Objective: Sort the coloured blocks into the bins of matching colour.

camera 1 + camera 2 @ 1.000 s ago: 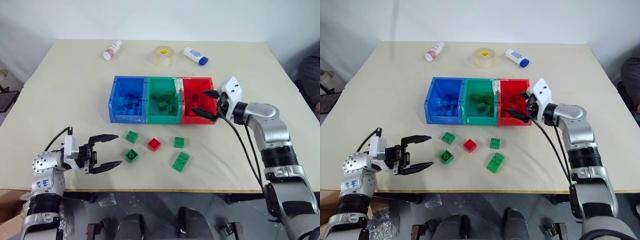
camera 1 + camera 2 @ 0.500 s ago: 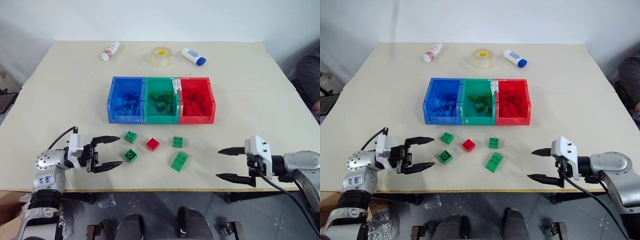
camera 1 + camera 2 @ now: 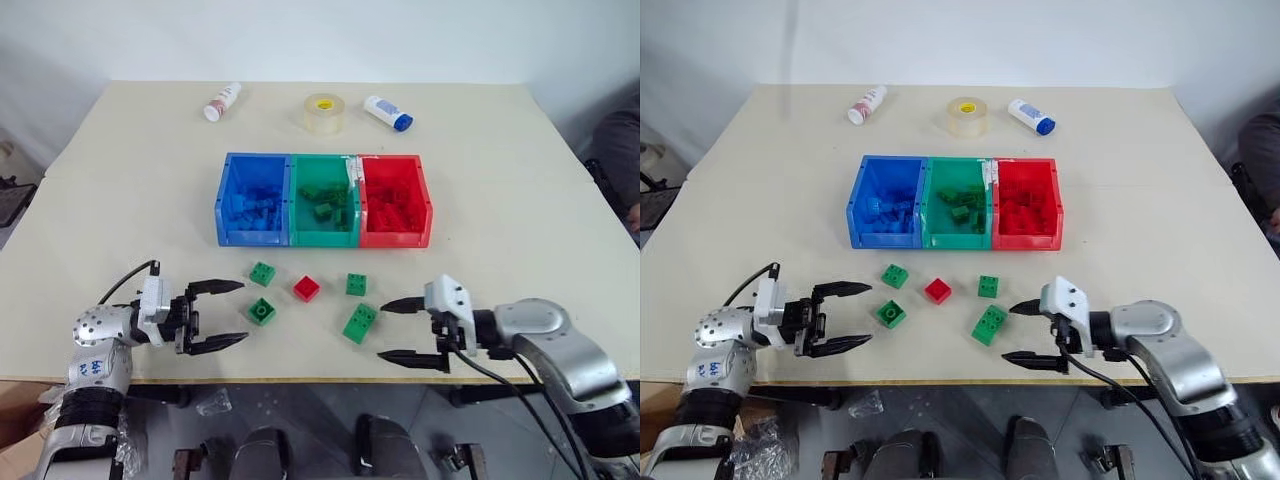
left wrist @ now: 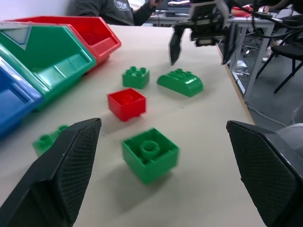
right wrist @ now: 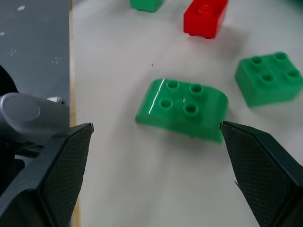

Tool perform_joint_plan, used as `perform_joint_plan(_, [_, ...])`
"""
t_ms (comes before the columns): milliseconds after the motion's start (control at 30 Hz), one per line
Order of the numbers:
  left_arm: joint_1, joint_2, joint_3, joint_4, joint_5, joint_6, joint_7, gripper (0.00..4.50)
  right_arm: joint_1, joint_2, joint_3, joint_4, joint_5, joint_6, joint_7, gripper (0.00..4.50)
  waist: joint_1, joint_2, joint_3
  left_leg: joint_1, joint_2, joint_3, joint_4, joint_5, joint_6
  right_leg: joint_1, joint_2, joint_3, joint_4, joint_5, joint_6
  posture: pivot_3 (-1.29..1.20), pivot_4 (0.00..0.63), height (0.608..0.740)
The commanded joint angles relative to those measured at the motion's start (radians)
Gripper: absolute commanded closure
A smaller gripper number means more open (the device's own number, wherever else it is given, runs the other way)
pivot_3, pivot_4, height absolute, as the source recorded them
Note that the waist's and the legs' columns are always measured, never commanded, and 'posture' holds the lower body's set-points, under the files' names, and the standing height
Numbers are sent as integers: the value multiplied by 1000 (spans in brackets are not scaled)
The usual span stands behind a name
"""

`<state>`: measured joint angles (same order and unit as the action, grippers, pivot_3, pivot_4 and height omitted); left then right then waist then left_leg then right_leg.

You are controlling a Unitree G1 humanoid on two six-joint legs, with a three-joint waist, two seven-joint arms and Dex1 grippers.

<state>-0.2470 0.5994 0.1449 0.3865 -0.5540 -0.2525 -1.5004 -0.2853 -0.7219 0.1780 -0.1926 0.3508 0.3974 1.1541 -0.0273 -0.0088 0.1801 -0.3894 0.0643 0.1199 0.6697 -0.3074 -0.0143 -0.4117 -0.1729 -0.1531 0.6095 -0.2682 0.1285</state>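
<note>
- Green longer studded plastic brick (image 3: 360,322) lies on the table just ahead of the right gripper (image 3: 402,331), whose jaws are spread wide and empty.
- Judged light, rigid, glossy (likely slippery); best pinched across its flat long sides.
- Left gripper (image 3: 228,313) also spread, empty.

- The right claw (image 5: 156,156) is spread wide, one black textured finger (image 5: 45,172) at each lower corner, nothing between them.
- A long green brick (image 5: 182,109) with a rounded end and four studs lies on the pale desk (image 5: 118,170), framed between the two fingers and touching neither.
- Just beside the long brick is a square green brick (image 5: 267,78), four studs up, apart from it.
- Beyond the long brick sits a red brick (image 5: 205,18), and further along another green brick (image 5: 146,4) is cut off by the frame edge.
- Away from the long brick the desk ends at an edge, with grey floor (image 5: 33,47) below.
</note>
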Motion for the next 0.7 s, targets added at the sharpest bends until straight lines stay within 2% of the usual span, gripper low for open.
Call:
perform_joint_plan(33, [28, 7, 25, -67, -26, 3, -20, 0, -62, 22, 44, 70, -51, -57, 21, 19, 0, 0, 0, 0, 0, 0, 0, 0, 0, 0, 0, 0, 1, 0, 0, 0, 150, 740])
perform_joint_plan(233, [91, 3, 49, -139, -30, 15, 14, 0, -174, 76, 154, 222, -150, -170, 86, 19, -4, 0, 0, 0, 0, 0, 0, 0, 0, 0, 0, 0, 1, 0, 0, 0, 150, 740])
perform_joint_plan(567, [167, -2, 74, -222, -28, 21, 71, 0, -217, 149, 176, 309, -186, -223, 113, 19, -5, 0, 0, 1, 2, 0, 0, 0, -1, 0, 2, 0, 1, 0, -1, 0, 150, 740])
perform_joint_plan(700, [175, 1, 77, -229, -28, 22, 79, 0, -212, 152, 172, 314, -190, -233, 115, 883, -3, 0, 0, 2, 2, 1, 0, 0, -1, 0, 2, 0, 1, 0, -1, 0, 150, 740])
